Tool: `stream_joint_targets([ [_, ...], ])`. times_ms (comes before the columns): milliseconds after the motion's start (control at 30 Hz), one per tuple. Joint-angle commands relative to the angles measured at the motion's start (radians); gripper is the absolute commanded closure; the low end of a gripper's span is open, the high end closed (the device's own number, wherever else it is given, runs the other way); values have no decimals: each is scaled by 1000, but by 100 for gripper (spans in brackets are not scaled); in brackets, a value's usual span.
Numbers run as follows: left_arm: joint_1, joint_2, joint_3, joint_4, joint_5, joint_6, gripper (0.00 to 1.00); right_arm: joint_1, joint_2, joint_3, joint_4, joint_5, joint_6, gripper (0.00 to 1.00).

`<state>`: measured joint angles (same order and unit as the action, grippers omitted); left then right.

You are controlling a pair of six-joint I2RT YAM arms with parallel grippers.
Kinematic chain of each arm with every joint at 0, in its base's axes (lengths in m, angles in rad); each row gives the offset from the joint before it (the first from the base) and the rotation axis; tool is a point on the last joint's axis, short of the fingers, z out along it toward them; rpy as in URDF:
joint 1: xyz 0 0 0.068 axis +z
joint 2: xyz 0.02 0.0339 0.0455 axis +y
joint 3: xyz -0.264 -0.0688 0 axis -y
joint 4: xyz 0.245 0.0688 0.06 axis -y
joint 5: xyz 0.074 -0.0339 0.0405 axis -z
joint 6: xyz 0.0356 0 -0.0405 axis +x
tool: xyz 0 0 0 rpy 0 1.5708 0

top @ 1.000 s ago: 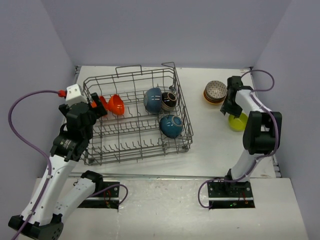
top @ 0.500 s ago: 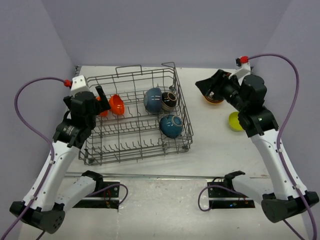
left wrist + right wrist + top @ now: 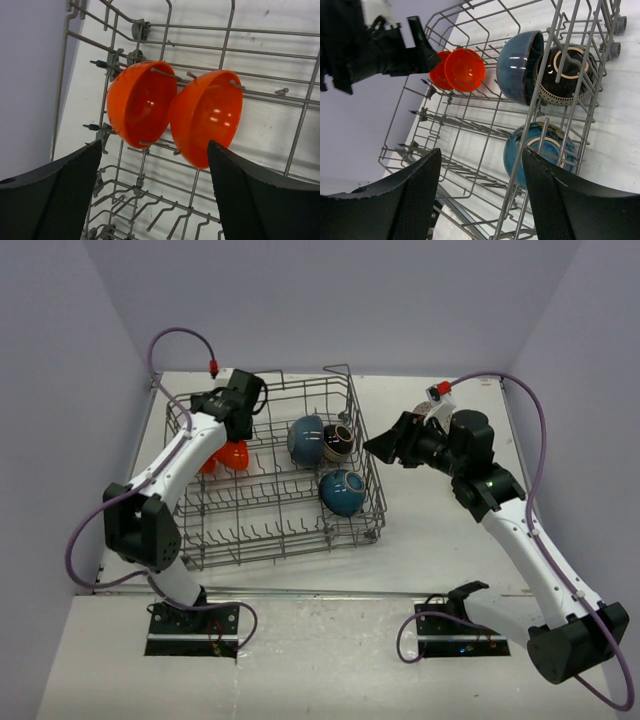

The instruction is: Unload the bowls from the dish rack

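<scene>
Left gripper (image 3: 155,145) now above orange-red bowls (image 3: 207,117)

The white tabletop (image 3: 440,540) is closed in on three sides by plain lavender-grey walls. The back wall (image 3: 330,300) rises from the tabletop's far edge. The left wall (image 3: 60,390) stands along its left edge and the right wall (image 3: 590,360) along its right edge, and both appear to slant outward in the overhead view. A thin metal strip (image 3: 320,592) runs along the tabletop's near edge. Just beyond the strip, nearer the camera, lies a second white board (image 3: 330,670). The light is soft and even and throws only faint shadows on the tabletop. Close up, the tabletop's matte surface shows a few small dark specks (image 3: 266,12).
</scene>
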<state>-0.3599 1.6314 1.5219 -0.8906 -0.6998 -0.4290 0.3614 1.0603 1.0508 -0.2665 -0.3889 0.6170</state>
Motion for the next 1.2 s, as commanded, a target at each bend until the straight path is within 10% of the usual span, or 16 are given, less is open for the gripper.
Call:
stream_joint_targets([
  [0, -17, 97, 99, -105, -115, -2, 15, -1, -34, -24, 44, -30, -28, 33],
  [967, -25, 393, 219, -188, -256, -40, 99, -1, -128, -77, 42, -50, -66, 33],
  [1167, -31, 410, 259, -229, -293, -28, 100, -1, -132, -75, 47, -44, -65, 33],
])
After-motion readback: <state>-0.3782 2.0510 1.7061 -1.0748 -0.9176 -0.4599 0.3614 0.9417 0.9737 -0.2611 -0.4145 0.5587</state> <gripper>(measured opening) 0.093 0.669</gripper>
